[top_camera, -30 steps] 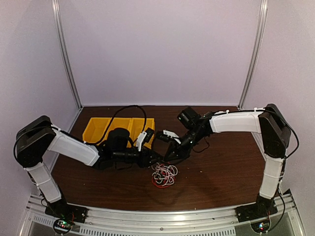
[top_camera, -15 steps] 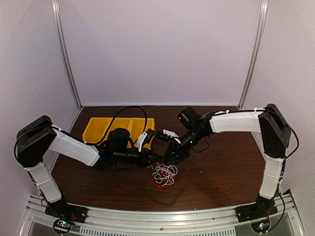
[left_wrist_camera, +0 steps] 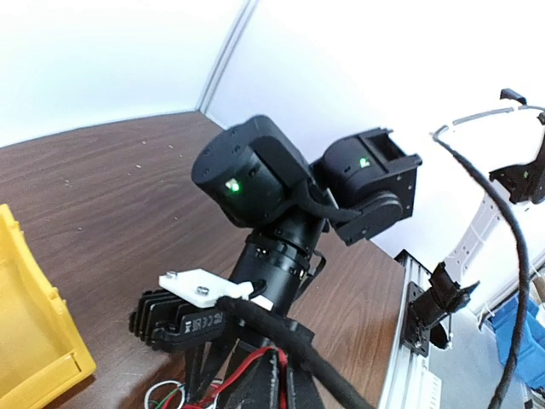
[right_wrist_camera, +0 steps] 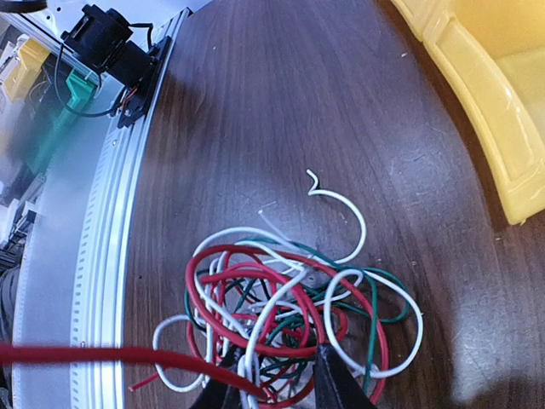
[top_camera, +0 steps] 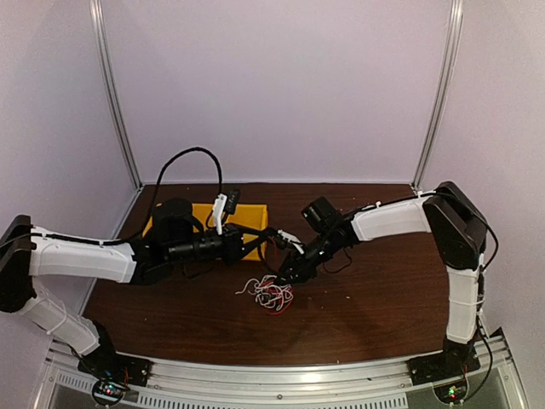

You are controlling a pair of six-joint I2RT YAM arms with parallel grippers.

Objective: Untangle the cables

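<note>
The cables [top_camera: 271,294] lie as a small tangle of red, white and dark green wires on the brown table, in front of the bins. In the right wrist view the cables [right_wrist_camera: 289,307] fill the lower middle, and my right gripper [right_wrist_camera: 277,388] sits down on their near edge with several strands between its narrowed fingers. It also shows in the top view [top_camera: 285,274]. My left gripper [top_camera: 266,244] is raised just left of it, shut on a red cable [left_wrist_camera: 247,371] that runs between its fingers [left_wrist_camera: 285,383]. That red strand crosses the right wrist view, blurred [right_wrist_camera: 102,358].
Yellow bins [top_camera: 249,217] stand behind the left gripper, and also show in the right wrist view [right_wrist_camera: 502,128] and the left wrist view [left_wrist_camera: 34,341]. The right arm's wrist [left_wrist_camera: 281,256] is close in front of the left gripper. The metal rail [right_wrist_camera: 94,213] runs along the table's near edge.
My left arm has swung back and to the left, lifting its gripper and drawing a red strand out. The tangle has slid a little left. My right gripper has moved down onto the tangle.
</note>
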